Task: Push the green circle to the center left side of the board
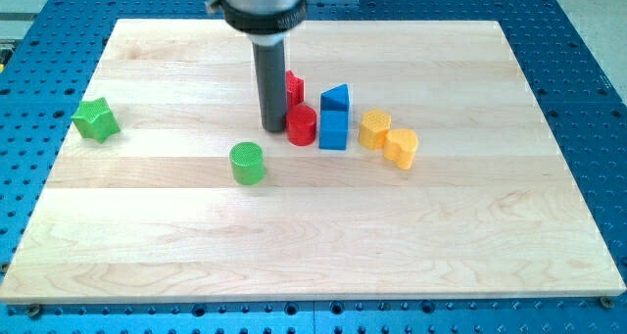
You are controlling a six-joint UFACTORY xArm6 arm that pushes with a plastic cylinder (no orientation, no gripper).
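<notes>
My tip [271, 128] rests bare, clamped on nothing, just far-right of the green circle [248, 164], seemingly touching the red cylinder [302, 124]. It should swing around to the circle's right side, then push steadily left, stopping short of the green star [96, 119].

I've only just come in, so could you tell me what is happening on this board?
My tip rests on the wooden board, just left of the red cylinder and up and right of the green circle, not touching it. The circle sits left of centre, not yet pushed. A green star lies at the left edge.
</notes>
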